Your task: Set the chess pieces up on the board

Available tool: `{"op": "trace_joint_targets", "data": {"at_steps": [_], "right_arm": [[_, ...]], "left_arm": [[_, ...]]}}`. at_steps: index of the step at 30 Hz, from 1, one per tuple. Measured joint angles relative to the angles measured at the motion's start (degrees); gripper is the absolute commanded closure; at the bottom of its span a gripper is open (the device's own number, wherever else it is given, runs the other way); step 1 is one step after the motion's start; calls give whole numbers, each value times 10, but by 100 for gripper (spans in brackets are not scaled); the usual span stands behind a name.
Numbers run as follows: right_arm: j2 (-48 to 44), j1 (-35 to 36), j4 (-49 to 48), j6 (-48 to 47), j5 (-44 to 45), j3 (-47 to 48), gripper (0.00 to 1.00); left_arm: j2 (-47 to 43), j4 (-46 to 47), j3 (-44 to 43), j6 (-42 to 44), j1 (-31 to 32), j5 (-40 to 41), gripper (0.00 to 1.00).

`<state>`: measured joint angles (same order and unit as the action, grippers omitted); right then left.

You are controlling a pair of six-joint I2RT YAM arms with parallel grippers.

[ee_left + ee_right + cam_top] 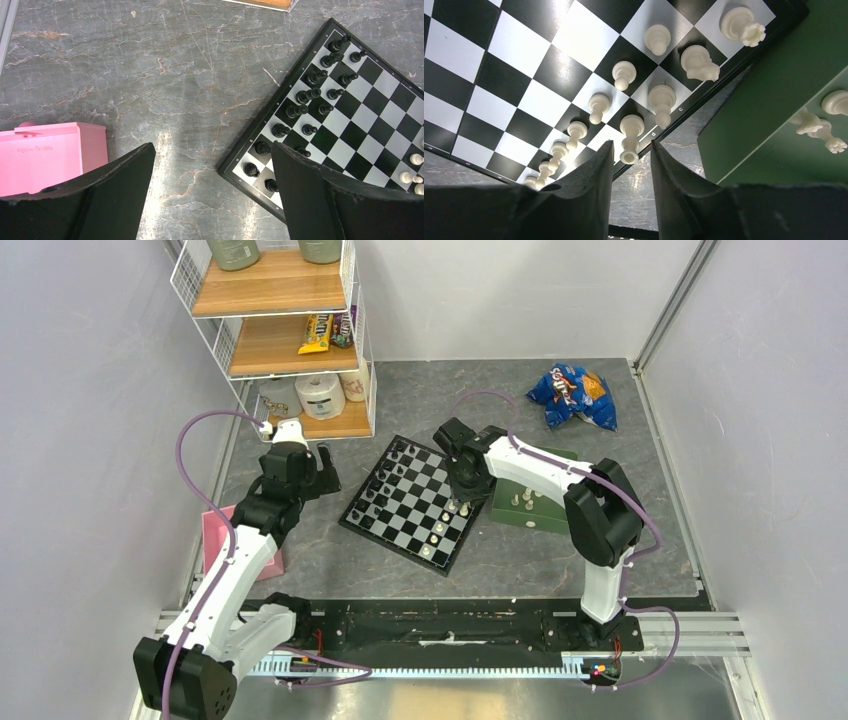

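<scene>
Straddling a tall cream piece [631,127] on the board's [524,45] edge row

Right gripper [631,147] fingers stand narrowly apart around its head; whether they touch it is unclear. Other chess pieces [624,75] line the board's edge beside the green tray [764,100]. Left gripper [212,160] is spread wide, empty, over the table.

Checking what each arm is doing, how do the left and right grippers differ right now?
The left gripper is wide open over bare table beside the board; the right gripper is narrowly open, around a white piece at the board's edge. Both are black but only the right points down.
</scene>
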<state>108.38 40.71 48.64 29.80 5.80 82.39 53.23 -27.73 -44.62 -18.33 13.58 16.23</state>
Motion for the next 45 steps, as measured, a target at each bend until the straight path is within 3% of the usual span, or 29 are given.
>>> {"op": "trace_joint_targets", "data": {"at_steps": [11, 19, 24, 45], "right_arm": [[-56, -13, 8, -10, 15, 0, 51], [-158, -170, 3, -9, 25, -47, 51], [-144, -224, 6, -9, 30, -84, 51], [-62, -245, -20, -8, 17, -95, 59]], "left_arm": [[0, 0, 0, 0, 0, 0, 6], [3, 0, 0, 0, 0, -1, 6], [4, 0, 0, 0, 0, -1, 6], [4, 0, 0, 0, 0, -1, 6]]}}
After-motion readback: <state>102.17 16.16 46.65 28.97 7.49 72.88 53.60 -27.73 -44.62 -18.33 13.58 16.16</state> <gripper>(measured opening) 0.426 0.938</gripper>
